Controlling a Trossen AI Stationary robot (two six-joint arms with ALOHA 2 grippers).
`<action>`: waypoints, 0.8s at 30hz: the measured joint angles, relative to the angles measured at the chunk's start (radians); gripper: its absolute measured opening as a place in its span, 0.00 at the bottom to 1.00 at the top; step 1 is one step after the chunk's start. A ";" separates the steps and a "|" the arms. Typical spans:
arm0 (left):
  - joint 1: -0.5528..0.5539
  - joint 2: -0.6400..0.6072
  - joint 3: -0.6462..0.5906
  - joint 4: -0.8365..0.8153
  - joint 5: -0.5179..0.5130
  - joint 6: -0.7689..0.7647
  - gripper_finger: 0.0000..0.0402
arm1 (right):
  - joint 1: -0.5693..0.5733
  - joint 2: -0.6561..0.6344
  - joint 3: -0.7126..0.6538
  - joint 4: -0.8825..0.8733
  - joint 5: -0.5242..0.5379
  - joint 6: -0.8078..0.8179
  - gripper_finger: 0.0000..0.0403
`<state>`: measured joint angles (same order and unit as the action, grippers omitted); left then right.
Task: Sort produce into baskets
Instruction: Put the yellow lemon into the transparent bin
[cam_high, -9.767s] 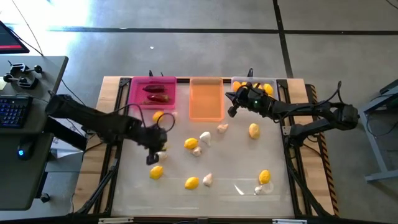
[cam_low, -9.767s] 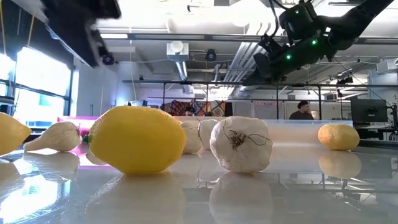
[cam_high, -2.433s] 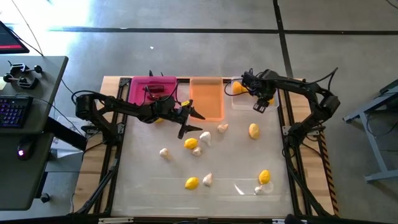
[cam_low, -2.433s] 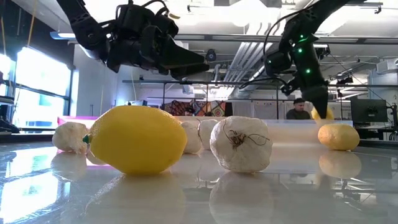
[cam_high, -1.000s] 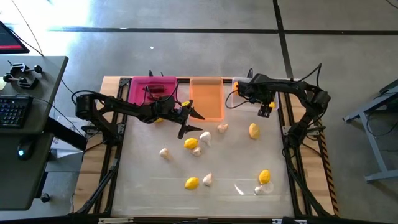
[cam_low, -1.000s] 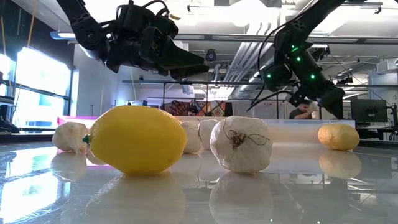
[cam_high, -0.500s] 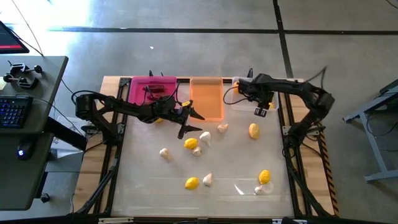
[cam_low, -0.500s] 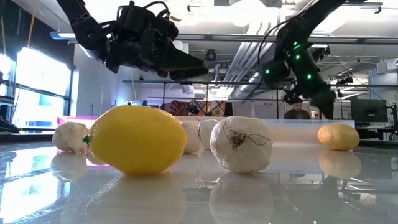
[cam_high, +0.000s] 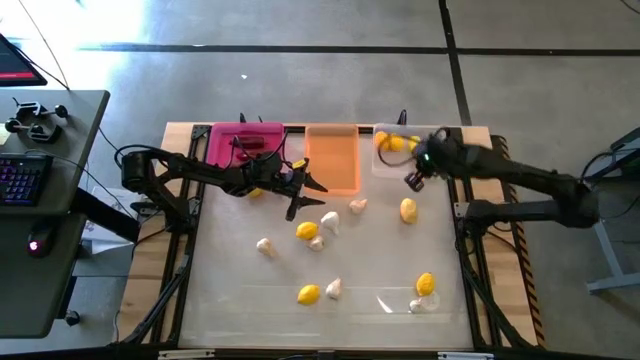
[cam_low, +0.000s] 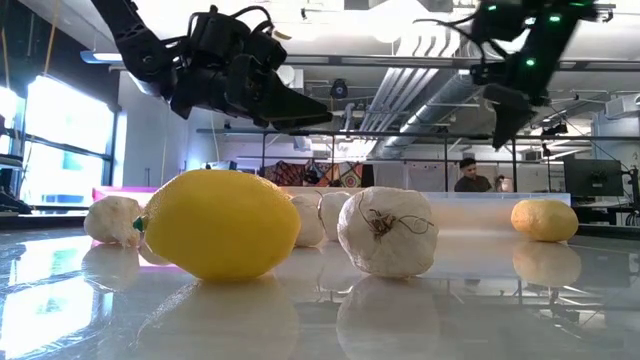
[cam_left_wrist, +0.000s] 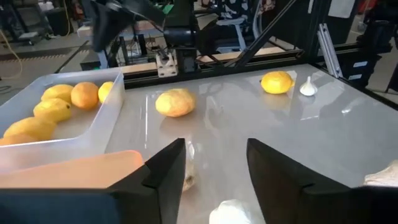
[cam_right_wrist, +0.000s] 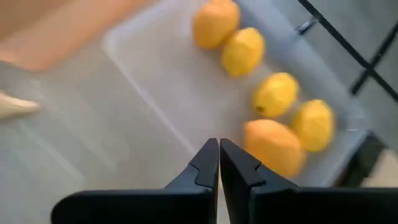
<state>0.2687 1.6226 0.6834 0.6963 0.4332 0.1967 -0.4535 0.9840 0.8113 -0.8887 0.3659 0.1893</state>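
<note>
The right gripper (cam_right_wrist: 219, 163) is hanging with its jaws pressed together and nothing between them, just above the near edge of the clear basket (cam_high: 385, 163), where five lemons (cam_right_wrist: 275, 93) are lying along the far side. In the high view this gripper (cam_high: 413, 178) is sitting at the basket's front corner, with a loose lemon (cam_high: 408, 209) on the tabletop (cam_high: 370, 260) just in front of it.

The left gripper (cam_left_wrist: 211, 165) is holding its jaws apart, empty, over the front edge of the orange basket (cam_high: 331, 160); seen from above, it (cam_high: 299, 196) is pointing toward a garlic bulb (cam_high: 357, 205) near that basket. Beside the orange basket, the pink basket (cam_high: 226, 146) is holding dark red chili peppers (cam_high: 252, 150).

More produce is lying scattered on the tabletop: a lemon (cam_high: 308, 230) with garlic (cam_high: 329, 221) beside it near the centre, a garlic bulb (cam_high: 264, 244) toward the left, a lemon and garlic pair (cam_high: 309, 293) nearer the front, and a lemon (cam_high: 425, 284) at the front right beside a garlic bulb.
</note>
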 joint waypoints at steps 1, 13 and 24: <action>0.000 0.000 0.000 0.002 -0.001 0.004 0.37 | 0.033 -0.030 -0.037 0.034 0.000 0.037 0.01; 0.000 0.000 0.000 -0.018 0.001 0.019 0.12 | 0.474 -0.144 -0.278 0.244 0.152 0.421 0.00; 0.000 0.000 -0.065 0.084 0.005 0.017 0.03 | 0.663 -0.073 -0.269 0.144 0.168 0.777 0.02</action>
<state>0.2684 1.6222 0.6189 0.7800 0.4379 0.2132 0.2100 0.9112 0.5419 -0.7452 0.5342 0.9660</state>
